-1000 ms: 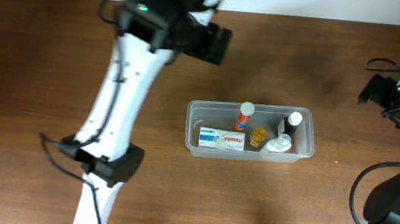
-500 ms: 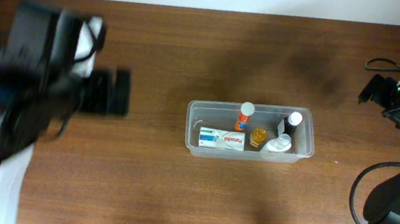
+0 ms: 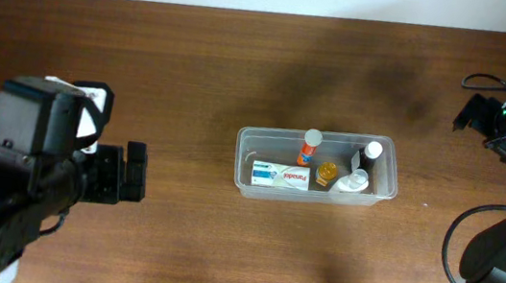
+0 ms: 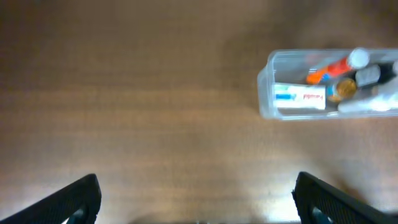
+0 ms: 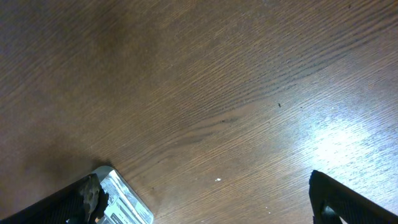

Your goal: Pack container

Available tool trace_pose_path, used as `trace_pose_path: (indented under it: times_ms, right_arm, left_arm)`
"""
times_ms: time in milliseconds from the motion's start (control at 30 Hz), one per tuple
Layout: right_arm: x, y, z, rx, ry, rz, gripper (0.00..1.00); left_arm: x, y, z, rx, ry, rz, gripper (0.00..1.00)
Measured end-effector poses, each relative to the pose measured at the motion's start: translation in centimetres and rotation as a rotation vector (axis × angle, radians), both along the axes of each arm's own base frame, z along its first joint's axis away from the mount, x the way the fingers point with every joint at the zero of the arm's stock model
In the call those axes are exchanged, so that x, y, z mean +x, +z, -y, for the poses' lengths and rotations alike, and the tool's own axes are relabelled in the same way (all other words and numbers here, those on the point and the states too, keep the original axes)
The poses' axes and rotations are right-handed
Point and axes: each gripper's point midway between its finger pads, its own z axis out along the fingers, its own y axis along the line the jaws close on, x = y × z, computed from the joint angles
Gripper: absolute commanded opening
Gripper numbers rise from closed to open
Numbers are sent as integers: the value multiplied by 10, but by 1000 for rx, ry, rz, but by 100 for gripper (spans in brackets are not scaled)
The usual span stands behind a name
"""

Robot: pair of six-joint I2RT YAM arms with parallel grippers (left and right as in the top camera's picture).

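The clear plastic container (image 3: 246, 160) sits mid-table and also shows in the left wrist view (image 4: 266, 93). Inside are an orange bottle with a white cap (image 3: 308, 148), a white printed box (image 3: 281, 175), a small amber item (image 3: 326, 173), a black bottle (image 3: 368, 157) and a white bottle (image 3: 352, 183). My left gripper (image 3: 128, 173) is open and empty, well left of the container; in its wrist view (image 4: 196, 208) the fingers are wide apart over bare wood. My right gripper (image 3: 474, 111) is open at the far right (image 5: 217, 208).
In the right wrist view the container appears by the right gripper's left finger; its corner alone shows. The table is brown wood (image 3: 243, 63), with a pale wall edge along the back.
My left arm has swung from the back centre, near the container, down to the front left. The right arm and the container have not moved.
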Motion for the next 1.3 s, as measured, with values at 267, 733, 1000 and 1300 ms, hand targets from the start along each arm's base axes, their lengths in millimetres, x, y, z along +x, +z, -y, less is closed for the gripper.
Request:
trace_pose_path:
  times_ms: [267,733,1000,1300]
  right_arm:
    - [0,0,0,0,-1,0,98]
    - [0,0,0,1,0,-1,98]
    - [0,0,0,0,0,0,98]
    - [0,0,0,1,0,-1,98]
  left_arm:
    - [68,-13,12,75,-111,250,99]
    - [78,-153,-4,104,-79,718,99]
    - [55,-178,-23,106,-14,856,99]
    - [42,-180,-37,118,36,923,99]
